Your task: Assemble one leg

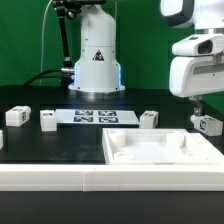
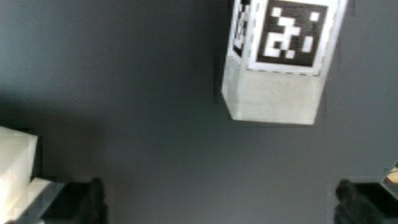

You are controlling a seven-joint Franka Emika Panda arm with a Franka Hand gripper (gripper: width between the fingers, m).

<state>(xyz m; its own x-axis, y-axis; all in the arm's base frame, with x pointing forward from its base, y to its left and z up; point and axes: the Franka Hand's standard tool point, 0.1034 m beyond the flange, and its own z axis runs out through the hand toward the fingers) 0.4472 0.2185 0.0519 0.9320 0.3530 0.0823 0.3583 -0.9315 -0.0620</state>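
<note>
Several small white legs with tags stand on the black table. One leg (image 1: 208, 124) is at the exterior view's right, just under my gripper (image 1: 198, 108). In the wrist view this leg (image 2: 279, 60) lies on the table with its tag showing, ahead of the gripper (image 2: 226, 203) and apart from it. The dark fingertips (image 2: 71, 200) stand wide apart with only bare table between them, so the gripper is open and empty. Other legs stand at the left (image 1: 17, 116), beside it (image 1: 47, 119) and mid-right (image 1: 148, 119). The large white tabletop (image 1: 125, 150) lies in front.
The marker board (image 1: 95, 116) lies flat in front of the robot base (image 1: 97, 55). A long white rail (image 1: 60, 176) runs along the front edge. In the wrist view a white edge (image 2: 15, 165) shows beside one finger; I cannot tell which part it is.
</note>
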